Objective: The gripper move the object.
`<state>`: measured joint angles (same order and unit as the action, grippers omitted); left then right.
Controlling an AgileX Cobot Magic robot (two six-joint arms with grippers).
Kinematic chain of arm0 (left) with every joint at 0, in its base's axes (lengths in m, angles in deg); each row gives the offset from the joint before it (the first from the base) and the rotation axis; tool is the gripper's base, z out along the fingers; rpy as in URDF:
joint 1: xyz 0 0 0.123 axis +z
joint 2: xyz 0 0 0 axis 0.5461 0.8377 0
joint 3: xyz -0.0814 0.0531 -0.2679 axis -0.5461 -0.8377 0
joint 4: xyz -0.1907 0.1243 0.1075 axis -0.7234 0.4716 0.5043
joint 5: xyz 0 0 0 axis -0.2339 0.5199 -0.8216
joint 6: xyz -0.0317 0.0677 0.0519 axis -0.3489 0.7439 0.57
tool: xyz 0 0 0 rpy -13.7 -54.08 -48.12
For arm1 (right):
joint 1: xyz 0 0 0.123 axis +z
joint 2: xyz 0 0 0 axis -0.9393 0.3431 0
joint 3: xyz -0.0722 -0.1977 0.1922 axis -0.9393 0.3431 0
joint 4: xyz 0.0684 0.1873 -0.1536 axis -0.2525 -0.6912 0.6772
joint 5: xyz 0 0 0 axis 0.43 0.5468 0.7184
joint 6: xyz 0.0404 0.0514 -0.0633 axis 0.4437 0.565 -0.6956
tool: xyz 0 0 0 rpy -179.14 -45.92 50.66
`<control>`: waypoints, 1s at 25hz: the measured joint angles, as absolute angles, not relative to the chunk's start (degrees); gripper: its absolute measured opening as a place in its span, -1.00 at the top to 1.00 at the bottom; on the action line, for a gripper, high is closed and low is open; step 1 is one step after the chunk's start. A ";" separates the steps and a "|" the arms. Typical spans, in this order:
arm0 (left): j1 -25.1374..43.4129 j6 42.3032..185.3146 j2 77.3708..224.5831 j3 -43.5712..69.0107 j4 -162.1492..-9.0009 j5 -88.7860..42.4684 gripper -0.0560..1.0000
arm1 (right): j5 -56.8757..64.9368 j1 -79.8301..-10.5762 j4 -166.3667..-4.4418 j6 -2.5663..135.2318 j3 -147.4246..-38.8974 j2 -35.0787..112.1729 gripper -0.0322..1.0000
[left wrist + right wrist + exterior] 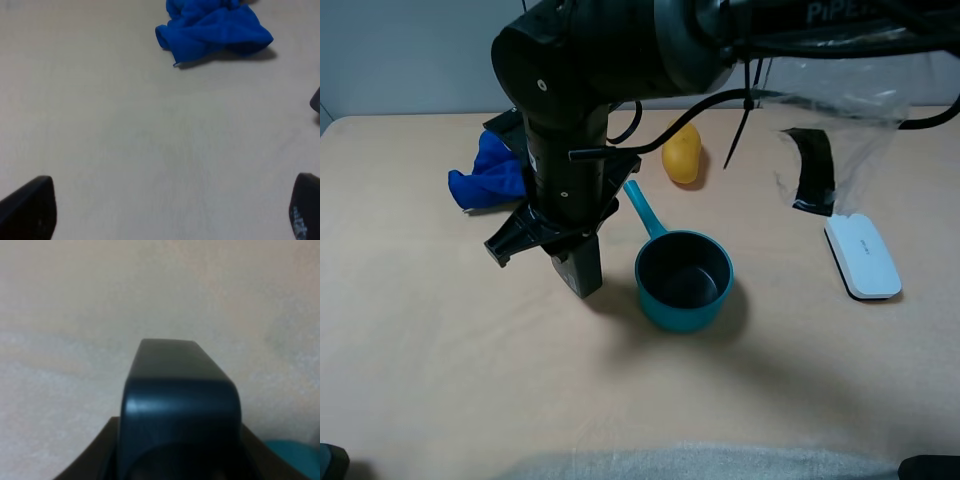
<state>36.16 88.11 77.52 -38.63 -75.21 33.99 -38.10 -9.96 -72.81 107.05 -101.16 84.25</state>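
Left of centre on the table (420, 360), the bottle (584, 268) is held upright by the right gripper (560, 228). The jaws are closed on its upper part and the cap is hidden by the fingers. The bottle's base is at or just above the tabletop; contact cannot be told. The saucepan (672, 312) stands just beside it, on the side toward the white box (861, 256), with its handle pointing toward the yellow fruit (682, 153). The blue cloth (482, 182) lies on the far side, partly hidden by the arm. The left gripper (166, 210) is seen wide open over bare table, with nothing between its fingers.

Risks, as judged:
- If the bottle is carried sideways at this height, the saucepan's wall or handle could be struck and the pan shoved.
- If it is dragged rather than lifted, the base could catch and the bottle be tilted in the grip.
- The grip is high on a smooth body, so slip or rotation is possible under a quick move.
- If it is released off-vertical, the bottle could be toppled.
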 joint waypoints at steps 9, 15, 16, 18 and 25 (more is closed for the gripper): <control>36.16 88.11 77.52 -38.63 -75.21 33.99 -0.88 | -38.09 -9.96 -69.66 108.48 -101.16 86.44 0.36; 36.16 88.11 77.52 -38.63 -75.21 33.99 -0.88 | -38.09 -9.96 -69.66 109.57 -101.16 87.51 0.36; 36.16 88.11 77.52 -38.63 -75.21 33.99 -0.88 | -38.09 -9.96 -69.66 109.64 -101.16 87.51 0.36; 36.16 88.11 77.52 -38.63 -75.21 33.99 -0.88 | -38.09 -9.96 -69.66 109.72 -101.16 87.51 0.36; 36.16 88.11 77.52 -38.63 -75.21 33.99 -0.88 | -38.25 -9.96 -69.66 110.36 -101.16 87.51 0.19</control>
